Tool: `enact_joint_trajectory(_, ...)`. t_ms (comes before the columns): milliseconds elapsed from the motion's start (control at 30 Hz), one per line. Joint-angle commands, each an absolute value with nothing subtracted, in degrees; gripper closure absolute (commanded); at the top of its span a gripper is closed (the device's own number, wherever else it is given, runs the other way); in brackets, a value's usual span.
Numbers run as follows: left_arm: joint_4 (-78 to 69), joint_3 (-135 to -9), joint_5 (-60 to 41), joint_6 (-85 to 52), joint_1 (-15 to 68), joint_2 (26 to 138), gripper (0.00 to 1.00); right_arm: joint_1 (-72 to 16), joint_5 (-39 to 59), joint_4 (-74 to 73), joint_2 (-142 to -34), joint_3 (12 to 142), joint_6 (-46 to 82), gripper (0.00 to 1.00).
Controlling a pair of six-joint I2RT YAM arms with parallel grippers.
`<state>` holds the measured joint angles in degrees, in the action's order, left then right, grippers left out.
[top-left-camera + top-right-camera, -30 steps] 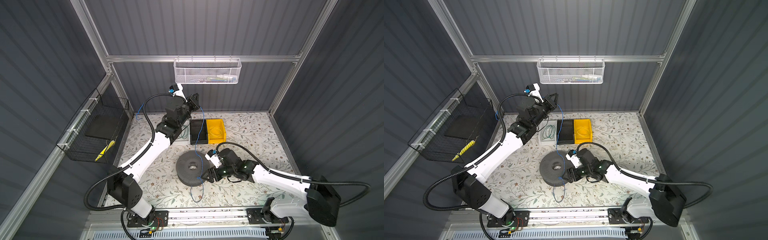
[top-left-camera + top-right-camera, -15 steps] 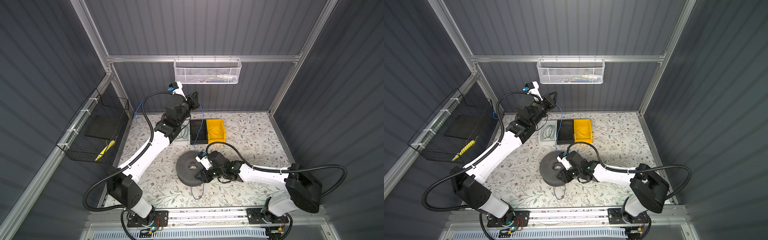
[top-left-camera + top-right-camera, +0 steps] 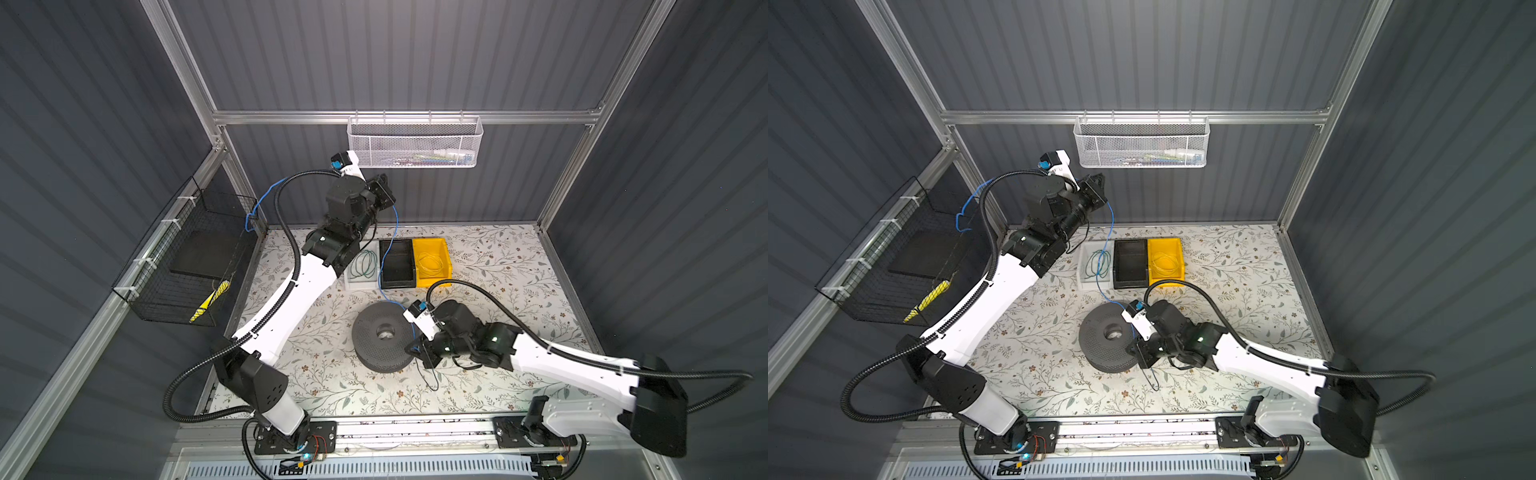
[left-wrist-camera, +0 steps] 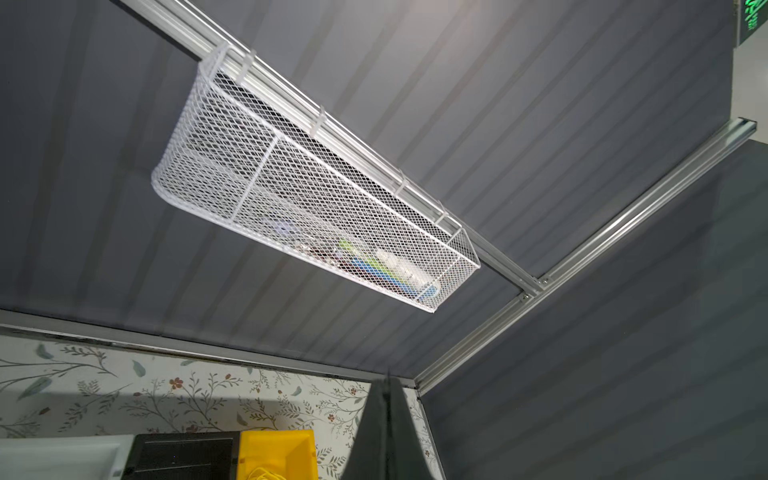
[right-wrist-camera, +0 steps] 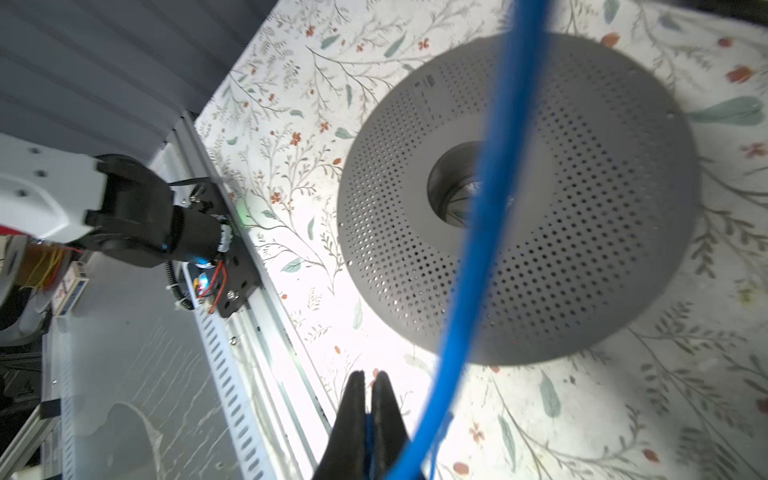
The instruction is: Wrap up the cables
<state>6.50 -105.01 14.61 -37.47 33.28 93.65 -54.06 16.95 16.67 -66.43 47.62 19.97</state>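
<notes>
Two pincers each pinch the same blue wire [image 3: 381, 274].

The left pincer [image 3: 384, 192] is high up near the back wall. Its jaws are pressed tight together, and the wire hangs down from its tip, but it holds it partway along, with more wire running on to the left. From there the wire drops to the counter [image 3: 519, 266] and runs over the gray round spool [image 3: 370, 353]. The right pincer [image 5: 369, 376] is low, right at the edge of the spool. Its jaws are squeezed narrow, with a bit of blue showing between them.

I think this is the winding step. The wire is gripped in two spots but is not looped round anything yet. Next, the wire likely has to be led round in a ring. It looks springy, so it should be kept pulled snug or the loops may pop loose.

Now the boxes. Far to the left of the left pincer, a black wire basket [image 3: 174, 303] on the side wall holds a flat black thing [image 3: 208, 257] and a yellow thing [image 3: 208, 301]. Under the left pincer sit three boxes in a row:
- A white tray [image 3: 360, 283] with green wire loops [image 3: 363, 264].
- A black bin [image 3: 397, 282], where I see nothing inside.
- A yellow bin [image 3: 432, 282] with a pale wire coil [image 3: 430, 262].

Above that pincer and to its right, a white mesh basket [image 3: 413, 145] holds small things too blurry to name.
</notes>
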Motion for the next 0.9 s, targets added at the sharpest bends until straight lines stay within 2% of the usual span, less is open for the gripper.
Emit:
enact_joint_trajectory(0,17.9,-108.5,20.3,-32.1,32.9,96.1,1.00,-49.2,21.1,28.3,-57.0,52.3,15.2,1.00)
enact_joint_trajectory(167,19.0,-103.6,25.1,-31.2,31.7,93.9,1.00,-33.7,30.4,41.7,-46.4,61.0,10.3,1.00)
enact_joint_trajectory(267,18.0,-100.0,25.6,-32.4,30.3,92.3,1.00,-28.0,32.7,47.8,-44.8,66.5,7.6,1.00)
enact_joint_trajectory(333,17.6,-98.5,25.2,-33.9,29.1,91.4,1.00,-27.1,26.7,53.0,-45.8,69.3,6.2,1.00)
enact_joint_trajectory(500,14.2,-94.9,23.3,-35.9,26.8,88.1,1.00,-25.7,-0.3,57.2,-47.6,69.4,8.2,1.00)
enact_joint_trajectory(600,14.1,-94.7,22.6,-36.3,25.9,86.5,1.00,-24.9,-13.0,58.8,-48.7,68.3,7.8,1.00)
enact_joint_trajectory(700,16.1,-95.6,22.1,-37.3,24.3,85.6,1.00,-23.5,-22.9,60.2,-50.4,67.3,6.8,1.00)
enact_joint_trajectory(867,20.1,-97.3,23.9,-38.1,23.2,85.4,1.00,-20.0,-28.3,58.6,-51.1,66.4,5.7,1.00)
